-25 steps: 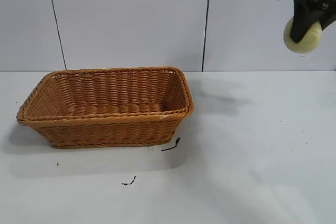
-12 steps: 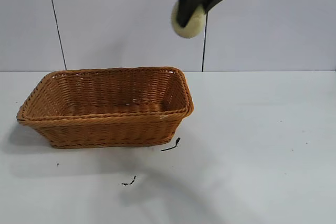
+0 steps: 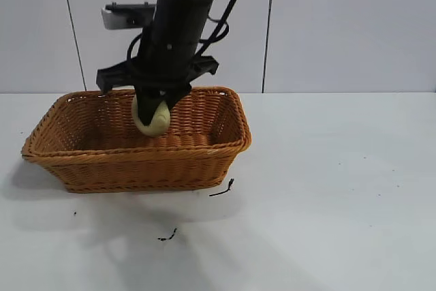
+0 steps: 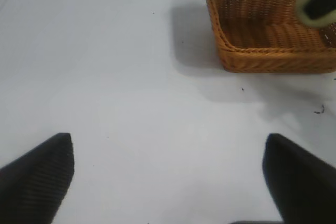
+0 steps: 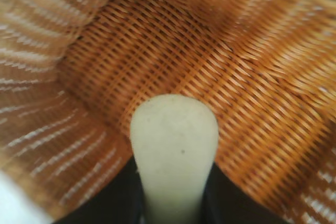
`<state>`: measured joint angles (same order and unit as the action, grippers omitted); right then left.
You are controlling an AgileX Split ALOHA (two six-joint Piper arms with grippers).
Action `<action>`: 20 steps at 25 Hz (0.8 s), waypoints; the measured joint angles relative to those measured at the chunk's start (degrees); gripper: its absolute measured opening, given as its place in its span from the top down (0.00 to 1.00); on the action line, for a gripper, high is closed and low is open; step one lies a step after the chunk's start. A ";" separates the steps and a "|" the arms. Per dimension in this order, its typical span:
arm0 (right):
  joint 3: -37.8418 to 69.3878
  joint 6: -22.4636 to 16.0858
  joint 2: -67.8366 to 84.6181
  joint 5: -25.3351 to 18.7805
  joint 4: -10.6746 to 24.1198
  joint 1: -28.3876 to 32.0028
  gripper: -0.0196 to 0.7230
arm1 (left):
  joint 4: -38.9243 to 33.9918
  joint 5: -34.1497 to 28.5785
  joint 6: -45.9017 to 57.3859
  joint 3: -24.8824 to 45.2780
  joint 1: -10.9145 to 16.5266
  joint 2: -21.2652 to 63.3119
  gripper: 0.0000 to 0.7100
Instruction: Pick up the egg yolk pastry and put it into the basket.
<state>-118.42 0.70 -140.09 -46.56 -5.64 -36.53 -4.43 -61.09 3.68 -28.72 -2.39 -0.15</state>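
Note:
The orange-brown wicker basket [image 3: 136, 168] stands on the white table at the left. My right gripper [image 3: 152, 108] reaches down into it and is shut on the pale yellow egg yolk pastry [image 3: 151, 119], which hangs inside the basket just above its floor. In the right wrist view the pastry [image 5: 174, 145] is squeezed between the two dark fingers [image 5: 226, 203], with the basket's woven floor [image 5: 157, 56] close below. My left gripper [image 4: 168, 182] is open and empty over bare table, away from the basket [image 4: 262, 59].
Two small dark scraps [image 3: 222, 189] [image 3: 167, 236] lie on the table in front of the basket. A white panelled wall [image 3: 340, 25] stands behind the table.
My right arm has swung from the far upper right leftward and down, carrying the pastry from high above the table into the basket. The basket has not moved.

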 joint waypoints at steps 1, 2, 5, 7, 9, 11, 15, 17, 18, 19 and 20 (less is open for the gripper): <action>0.00 0.00 0.00 0.40 0.02 0.00 0.73 | 0.00 0.00 0.00 0.00 0.00 0.00 0.02; -0.12 0.00 0.00 1.07 0.02 0.00 0.68 | 0.00 0.00 0.00 0.00 0.00 0.00 0.02; -0.29 0.00 0.00 1.54 0.02 0.00 0.41 | 0.00 0.00 0.00 0.00 0.00 0.00 0.02; -0.97 0.00 0.00 1.43 0.13 0.00 0.24 | 0.00 0.00 0.00 0.00 0.00 0.00 0.02; -2.25 0.00 0.00 1.14 0.32 0.00 0.15 | 0.00 0.00 0.00 0.00 0.00 0.00 0.02; -4.83 0.00 0.12 -0.60 0.57 0.00 0.11 | 0.00 0.00 0.00 0.00 0.00 0.00 0.02; -13.30 0.00 0.52 -8.16 2.79 0.00 0.10 | 0.00 0.00 0.00 0.00 0.00 0.00 0.02; -17.24 0.00 0.75 -12.18 4.31 0.37 0.10 | 0.00 0.00 0.00 0.00 0.00 0.00 0.02; -19.03 0.00 0.81 -13.49 4.53 0.87 0.10 | 0.00 0.00 0.00 0.00 0.00 0.00 0.02; -20.46 0.00 0.87 -14.58 4.59 1.66 0.10 | 0.00 0.00 0.00 0.00 0.00 0.00 0.02; -21.38 0.00 0.92 -15.17 4.54 2.51 0.10 | 0.00 0.00 0.00 0.00 0.00 0.00 0.02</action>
<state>-139.80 0.70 -139.17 -61.74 -1.10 -34.02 -4.43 -61.09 3.68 -28.72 -2.39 -0.15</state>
